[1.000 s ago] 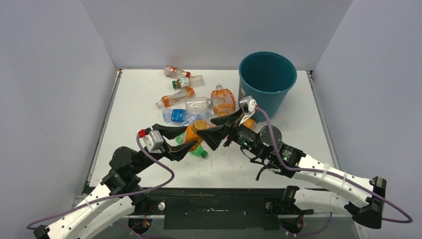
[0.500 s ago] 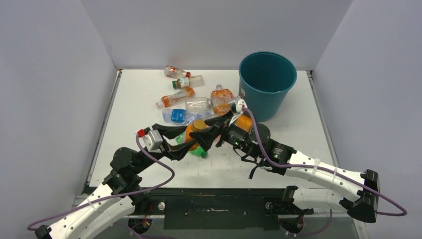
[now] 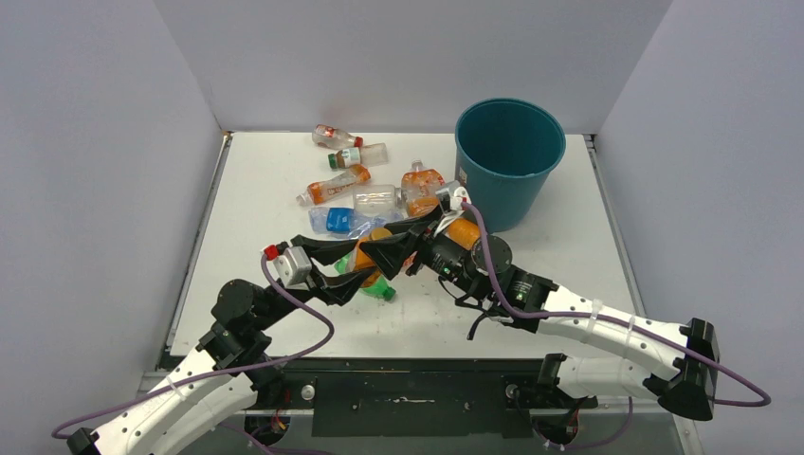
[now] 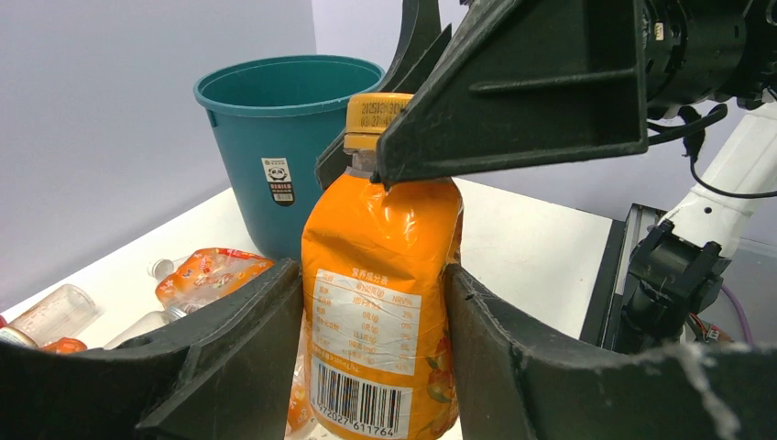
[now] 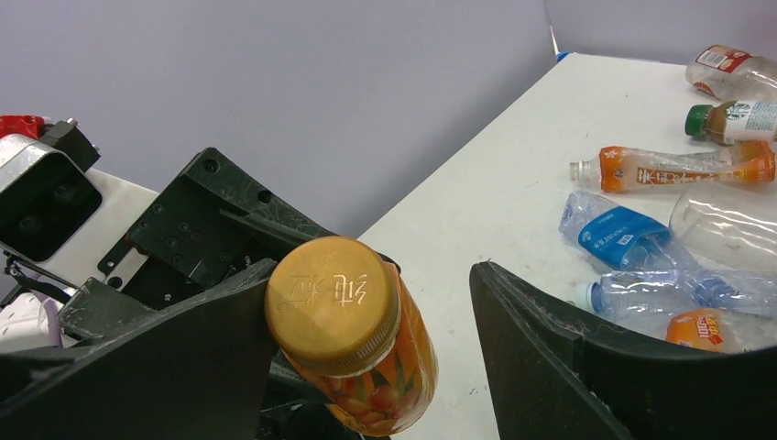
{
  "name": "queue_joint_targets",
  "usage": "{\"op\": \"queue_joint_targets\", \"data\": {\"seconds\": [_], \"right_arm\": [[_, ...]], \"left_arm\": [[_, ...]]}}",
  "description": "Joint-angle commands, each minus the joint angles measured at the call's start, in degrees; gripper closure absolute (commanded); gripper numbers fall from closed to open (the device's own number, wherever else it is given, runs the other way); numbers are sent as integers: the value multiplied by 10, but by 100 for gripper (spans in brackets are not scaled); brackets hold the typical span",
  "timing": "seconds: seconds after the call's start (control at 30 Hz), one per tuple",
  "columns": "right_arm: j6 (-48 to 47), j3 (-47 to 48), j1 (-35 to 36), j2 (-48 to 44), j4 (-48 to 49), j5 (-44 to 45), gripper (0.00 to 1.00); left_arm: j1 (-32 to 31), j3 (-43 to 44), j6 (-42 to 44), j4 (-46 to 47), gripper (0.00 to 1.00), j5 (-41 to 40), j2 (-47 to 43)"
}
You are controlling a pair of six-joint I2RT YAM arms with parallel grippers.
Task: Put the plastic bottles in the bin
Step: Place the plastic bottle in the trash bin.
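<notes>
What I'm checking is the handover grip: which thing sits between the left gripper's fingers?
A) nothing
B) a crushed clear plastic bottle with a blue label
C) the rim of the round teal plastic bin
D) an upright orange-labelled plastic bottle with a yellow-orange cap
D: the left wrist view shows the orange-labelled plastic bottle with a yellow-orange cap standing upright, pinched at its body between the two fingers of the left gripper.

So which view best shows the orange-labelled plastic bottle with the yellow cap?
Left wrist: the orange-labelled plastic bottle fills the frame, label and barcode facing. Right wrist shows mostly its cap from above; top external, a sliver.
</notes>
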Motion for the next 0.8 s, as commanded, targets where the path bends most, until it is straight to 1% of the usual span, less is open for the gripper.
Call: {"op": "queue_joint_targets", "data": {"seconds": [0.0, 0.1, 0.3, 0.33, 0.4, 0.47, 0.53, 0.6, 0.67, 0.77], "right_arm": [[4, 15, 2, 8, 23, 6, 28], [3, 17, 2, 11, 14, 4, 34], [0, 16, 2, 7, 14, 3, 65], [-1, 16, 2, 7, 13, 0, 71], [1, 19, 2, 6, 7, 3, 94], [-1, 20, 2, 1, 3, 7, 95], [-5, 24, 2, -5, -7, 13, 95], [-17, 34, 2, -15, -28, 24, 95], [-44, 61, 2, -29, -68, 43, 95], [-113, 126, 2, -51, -145, 105, 95]], "left_arm": [[2, 4, -8, 38, 100, 10, -3], [2, 3, -10, 39, 100, 11, -1], [2, 3, -12, 40, 100, 7, 2], [2, 3, -14, 40, 97, 3, 2], [2, 2, -19, 41, 79, -5, 2], [1, 0, -22, 45, 66, -9, 1], [2, -1, -23, 46, 48, -12, 0], [2, -2, -25, 46, 32, -16, -1], [1, -2, -30, 46, 2, -28, -4], [2, 0, -32, 36, 4, -52, -10]]}}
